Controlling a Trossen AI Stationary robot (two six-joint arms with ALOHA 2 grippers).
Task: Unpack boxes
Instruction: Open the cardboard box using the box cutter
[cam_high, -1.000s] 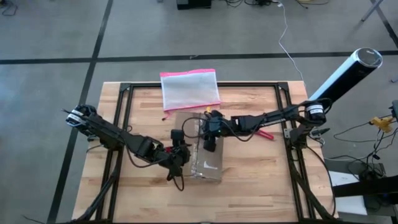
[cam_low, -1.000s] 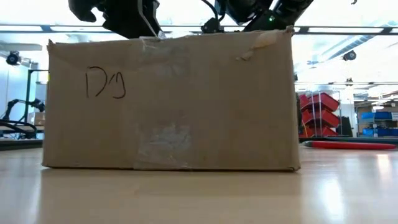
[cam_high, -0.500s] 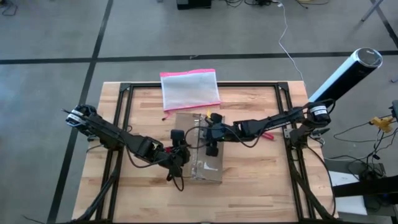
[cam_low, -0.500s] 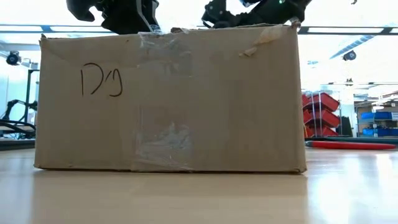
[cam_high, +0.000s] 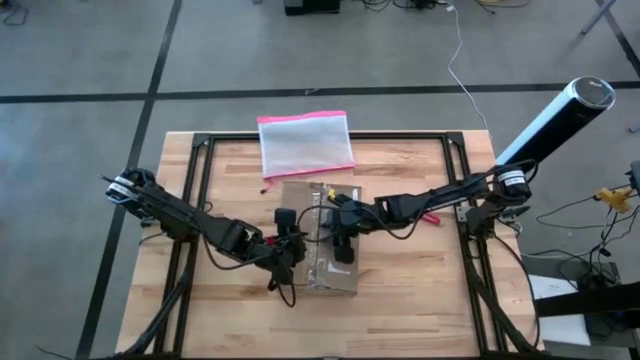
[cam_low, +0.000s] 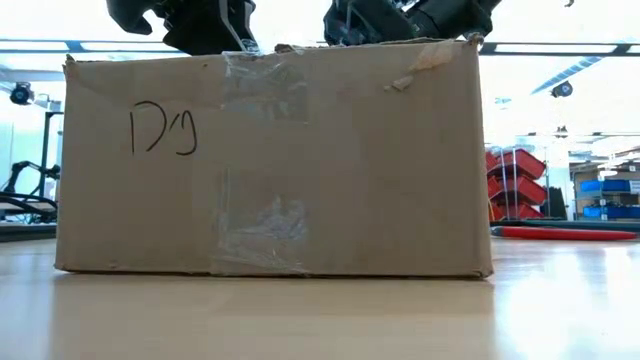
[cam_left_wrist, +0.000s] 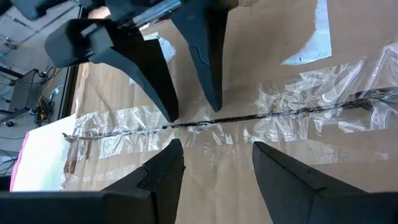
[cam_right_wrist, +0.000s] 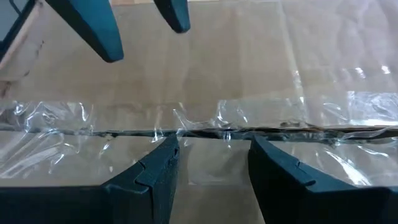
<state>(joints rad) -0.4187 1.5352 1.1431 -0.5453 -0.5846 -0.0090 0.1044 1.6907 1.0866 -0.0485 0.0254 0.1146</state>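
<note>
A: Since both sets of dark fingers are crowded onto the same stretch of seam, what worries you most here?

B: I'd judge the two could knock into each other. The right gripper (cam_right_wrist: 213, 163) stands directly opposite the left gripper (cam_left_wrist: 214, 163) across the slit, tips pointing down. A push from either could also slide the brown corrugated cardboard box (cam_high: 322, 238) along the pale wooden table (cam_high: 410, 300), since nothing pins it.

A: And the tape?

B: The crinkled clear tape (cam_left_wrist: 298, 102) looks partly split along the dark seam line. A fingertip could catch on a loose strip and drag it rather than part the flaps.

A: How wide is each gripper?

B: Both are parted moderately and hold nothing. The right one's fingertips (cam_right_wrist: 160, 155) rest at the seam, seemingly touching the tape. The left one's tips sit just beside the seam on its own side.

A: Where's the box?

B: Directly under both grippers, flaps closed. Beyond the box's far edge lies a pink-edged translucent zip pouch (cam_high: 306, 142), apart from the box.
</note>
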